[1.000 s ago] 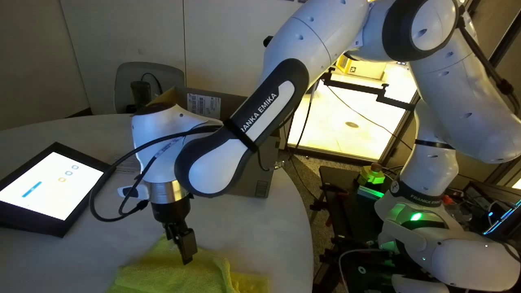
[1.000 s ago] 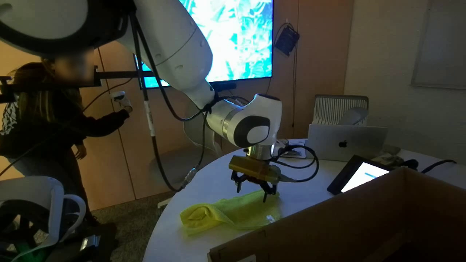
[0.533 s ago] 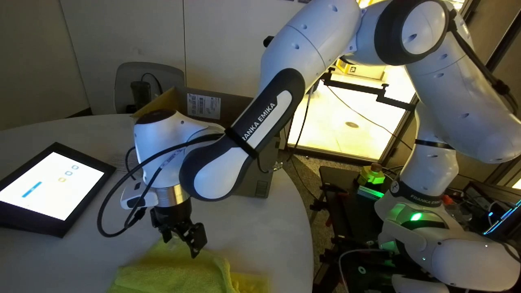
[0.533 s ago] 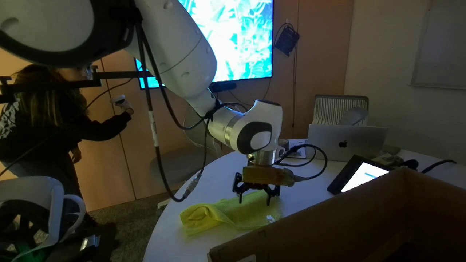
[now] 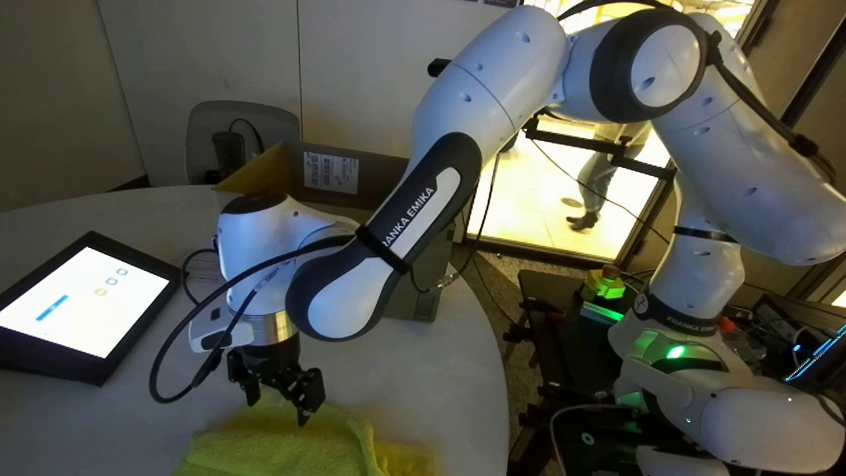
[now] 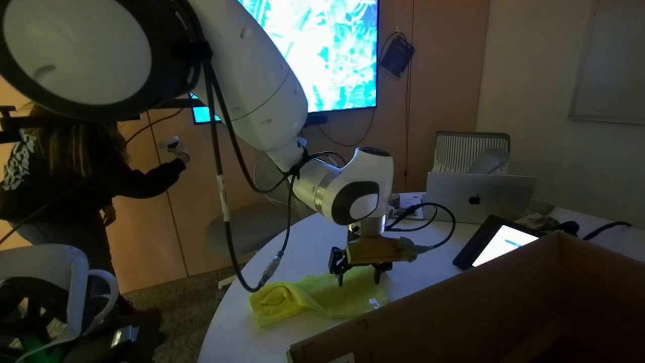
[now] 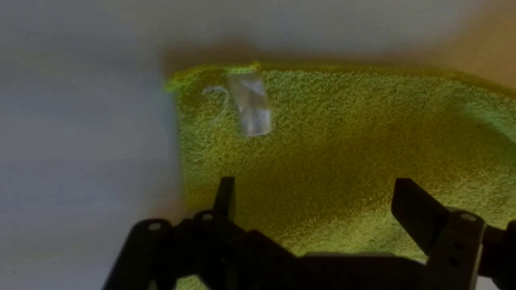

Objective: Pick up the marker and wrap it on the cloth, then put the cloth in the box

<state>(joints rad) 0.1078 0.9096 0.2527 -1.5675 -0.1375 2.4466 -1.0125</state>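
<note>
Yellow-green cloth [image 6: 327,301] lies folded on the white table [image 6: 234,340] in an exterior view, its left end bunched; no marker shows, and if one is wrapped inside, a tilted lift could let it slide out. Over the cloth's right part hangs the gripper [image 6: 359,282], fingers [image 7: 417,215] wide apart with nothing between them; closing too high could pinch only the top layer. Farther right stands the box [image 6: 448,317], whose wall could snag a drooping end.
</note>
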